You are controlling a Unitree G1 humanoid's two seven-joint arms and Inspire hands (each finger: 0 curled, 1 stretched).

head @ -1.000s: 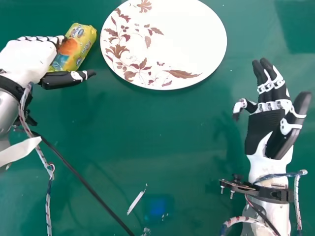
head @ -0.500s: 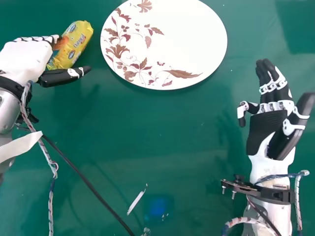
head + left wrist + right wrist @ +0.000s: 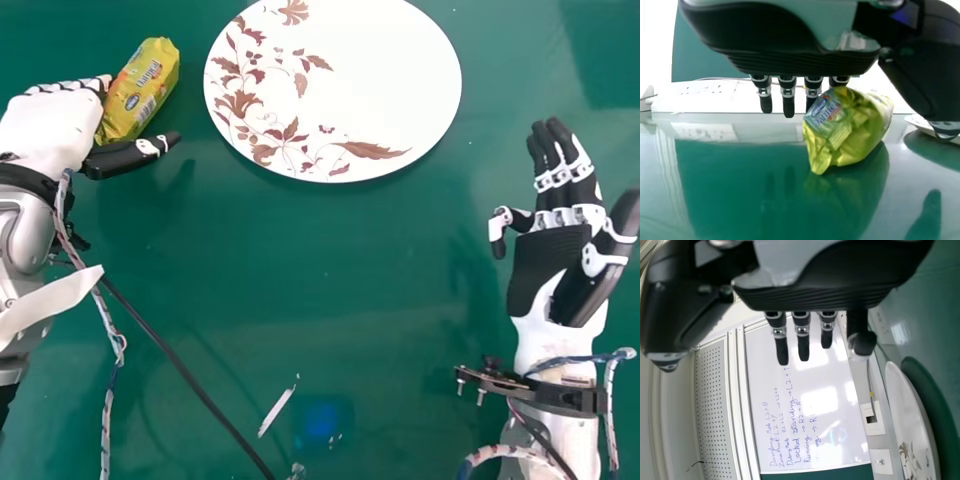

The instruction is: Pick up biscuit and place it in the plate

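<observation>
On that green surface [image 3: 300, 270], the big plate [image 3: 390, 90] sits up at twelve o'clock in the head view, so tbh I'd plan a low carry toward its middle and keep the right hand [image 3: 545, 260], open at three o'clock, out of it. The left hand [image 3: 48, 130] at ten o'clock is open too, fingers pretty straight, not gripping anything, so I'd get the palm snug first, then curl fingers and thumb together. The biscuit [image 3: 150, 80] lies right by it, at nine o'clock from the plate; go gentle, that wrapper could slip or the contents crack.
</observation>
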